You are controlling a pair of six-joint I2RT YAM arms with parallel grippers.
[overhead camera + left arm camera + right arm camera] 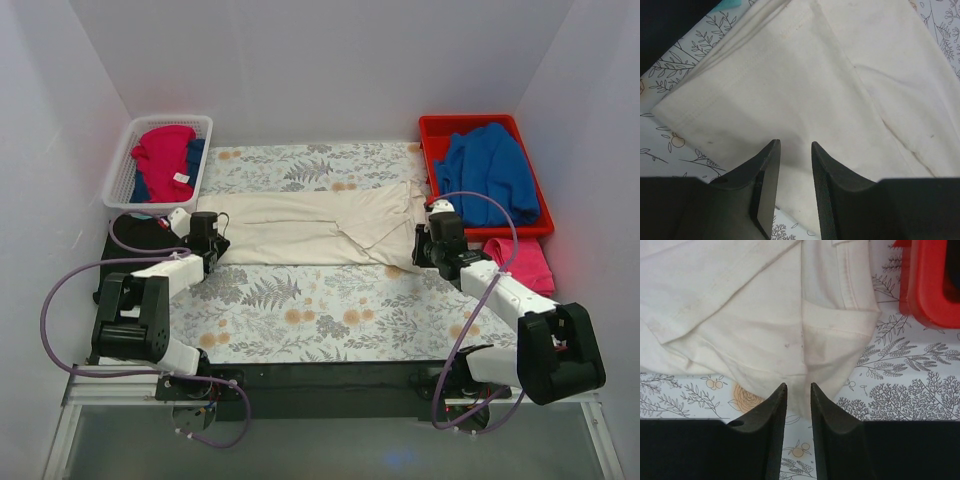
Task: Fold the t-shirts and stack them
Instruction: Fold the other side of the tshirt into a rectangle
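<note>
Cream-white t-shirt (310, 228): folded into a long band, lying crosswise on the floral-covered desk (320, 320), between the two arms.
Left gripper (796, 145): at the shirt's left end, fingers drawn narrow with the cloth's near edge between them.
Right gripper (799, 386): at the shirt's right end, beside the red bin (432, 130), fingers narrow, just above the cloth's near corner.
Black t-shirt (140, 235): at the desk's left edge, just behind the left arm.

L arm (165, 270), R arm (500, 285) reach fwd; fingers (767, 175) close together.
</note>
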